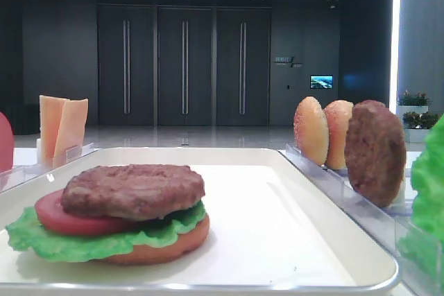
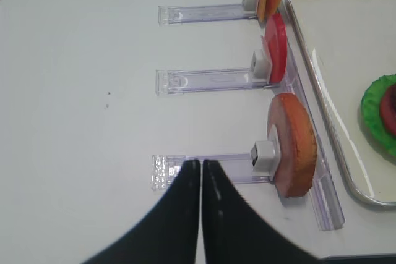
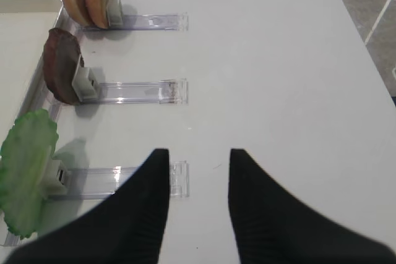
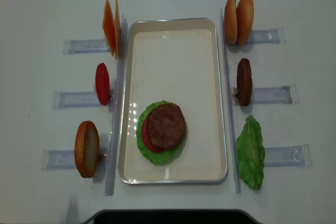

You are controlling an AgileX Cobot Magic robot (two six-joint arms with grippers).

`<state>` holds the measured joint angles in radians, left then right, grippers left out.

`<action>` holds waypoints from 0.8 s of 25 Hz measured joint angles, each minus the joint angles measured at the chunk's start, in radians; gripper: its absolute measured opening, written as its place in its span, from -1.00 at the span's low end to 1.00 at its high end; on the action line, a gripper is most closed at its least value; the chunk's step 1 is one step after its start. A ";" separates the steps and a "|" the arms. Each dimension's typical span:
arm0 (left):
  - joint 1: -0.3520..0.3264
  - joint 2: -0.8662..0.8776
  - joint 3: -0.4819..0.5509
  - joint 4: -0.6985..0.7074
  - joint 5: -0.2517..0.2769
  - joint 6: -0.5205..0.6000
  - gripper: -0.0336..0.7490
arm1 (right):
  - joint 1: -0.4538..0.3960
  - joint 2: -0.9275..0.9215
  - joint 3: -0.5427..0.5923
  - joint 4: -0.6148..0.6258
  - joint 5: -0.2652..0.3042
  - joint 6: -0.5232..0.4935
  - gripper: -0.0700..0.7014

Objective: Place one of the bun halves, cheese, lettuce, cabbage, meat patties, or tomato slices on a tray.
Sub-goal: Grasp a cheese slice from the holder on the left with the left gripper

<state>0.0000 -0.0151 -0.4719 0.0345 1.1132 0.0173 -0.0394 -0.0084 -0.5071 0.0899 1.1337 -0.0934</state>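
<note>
The white tray point(image 4: 173, 40) holds a stack: an orange-brown bun bottom point(image 1: 163, 246), lettuce point(image 1: 83, 240), a tomato slice point(image 1: 66, 216) and a meat patty point(image 4: 167, 125) on top. Left of the tray, two cheese slices point(image 4: 110, 34), a tomato slice point(image 4: 102, 83) and a bun half point(image 2: 292, 143) stand on edge in holders. On the right stand two bun halves point(image 4: 239, 19), a patty point(image 3: 60, 66) and a lettuce leaf point(image 3: 26, 168). My left gripper point(image 2: 201, 164) is shut and empty, over the strip beside the bun half. My right gripper point(image 3: 197, 153) is open and empty, right of the lettuce.
Clear plastic holder strips point(image 4: 79, 45) lie on the white table on both sides of the tray, pointing outward. A long clear rail point(image 4: 116, 103) runs along each long side of the tray. A dark shape point(image 4: 168, 216) sits at the table's near edge.
</note>
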 joint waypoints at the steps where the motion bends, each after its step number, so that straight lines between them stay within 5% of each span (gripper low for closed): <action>1: 0.000 0.000 0.000 0.000 0.000 0.000 -0.92 | 0.000 0.000 0.000 0.000 0.000 0.000 -0.22; 20: 0.000 0.000 0.000 0.000 0.000 0.000 -0.89 | 0.000 0.000 0.000 0.000 0.000 0.000 -0.22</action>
<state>0.0000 -0.0151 -0.4719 0.0345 1.1132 0.0173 -0.0394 -0.0084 -0.5071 0.0899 1.1337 -0.0934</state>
